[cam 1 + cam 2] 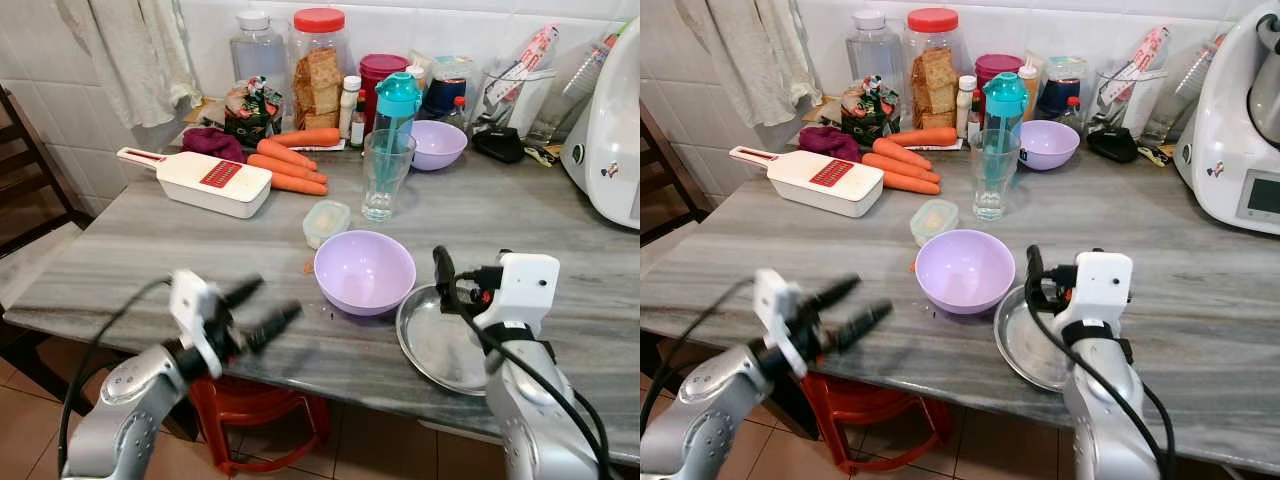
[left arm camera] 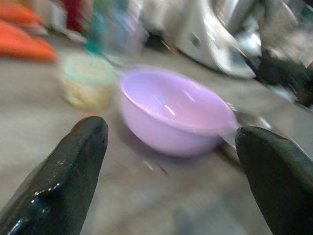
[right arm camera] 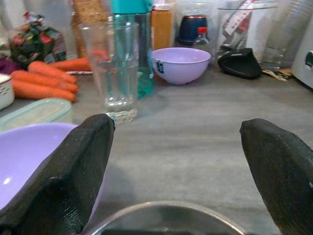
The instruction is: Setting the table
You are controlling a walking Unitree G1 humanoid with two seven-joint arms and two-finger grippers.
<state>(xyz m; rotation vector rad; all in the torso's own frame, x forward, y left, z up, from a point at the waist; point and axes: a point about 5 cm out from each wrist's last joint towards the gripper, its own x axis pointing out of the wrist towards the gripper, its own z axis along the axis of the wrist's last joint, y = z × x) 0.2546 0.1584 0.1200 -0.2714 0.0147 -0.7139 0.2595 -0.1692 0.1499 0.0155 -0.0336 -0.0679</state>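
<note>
A lilac bowl (image 1: 364, 270) stands near the front edge of the grey marble table (image 1: 150, 250). A steel plate (image 1: 432, 350) lies just right of it, touching or nearly touching the bowl. My left gripper (image 1: 275, 300) is open and empty, hovering at the table's front edge left of the bowl; in the blurred left wrist view the bowl (image 2: 176, 110) lies between its fingertips (image 2: 88, 139). Over the plate's far rim my right gripper (image 1: 443, 275) is open and empty. A clear glass (image 3: 111, 68) and a second lilac bowl (image 3: 180, 63) stand further back.
A small lidded container (image 1: 326, 222) sits behind the near bowl. Carrots (image 1: 285, 160), a white slicer (image 1: 200, 180), a teal bottle (image 1: 397, 100) and jars crowd the back. A white appliance (image 1: 610, 130) stands at the right. A red stool (image 1: 255, 410) is under the table, a dark chair (image 1: 25, 170) at left.
</note>
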